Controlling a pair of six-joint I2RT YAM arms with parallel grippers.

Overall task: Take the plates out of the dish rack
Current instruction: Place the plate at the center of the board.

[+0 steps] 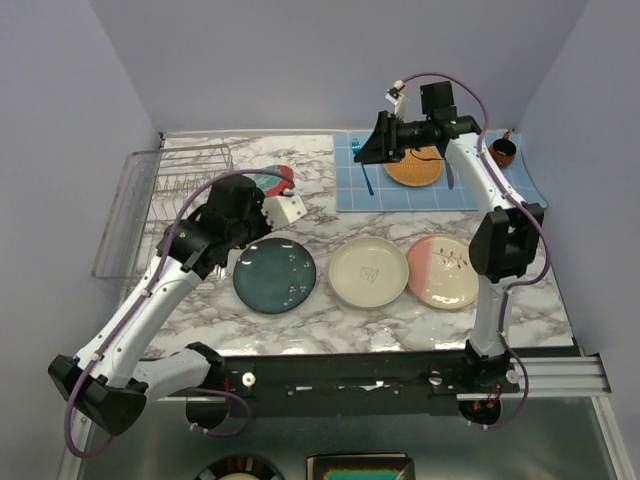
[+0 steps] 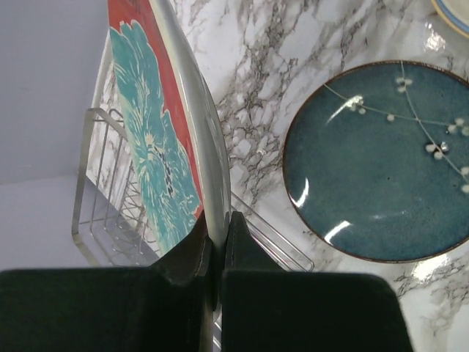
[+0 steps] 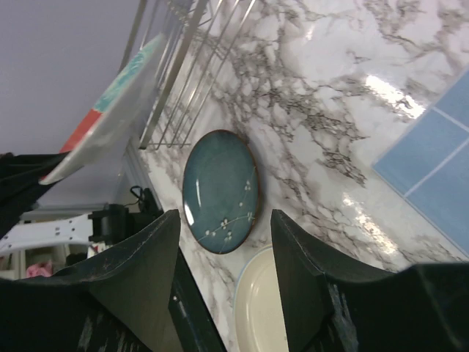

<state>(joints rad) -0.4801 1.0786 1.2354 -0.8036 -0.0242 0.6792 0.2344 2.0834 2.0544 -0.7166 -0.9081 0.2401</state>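
We see left gripper (image 2: 218, 238) pinched tight on rim of teal floral plate (image 2: 157, 147), held on edge just beside dish rack (image 2: 102, 213). Right gripper (image 3: 225, 220) half spread, empty. Dark blue plate (image 1: 275, 275), cream plate (image 1: 368, 272), pink-cream plate (image 1: 443, 272) flat on table (image 1: 330, 215).

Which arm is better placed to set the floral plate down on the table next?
Left. The left gripper is shut on the rim of the floral plate beside the dish rack, while the right gripper hangs open and empty, far off by the blue mat.
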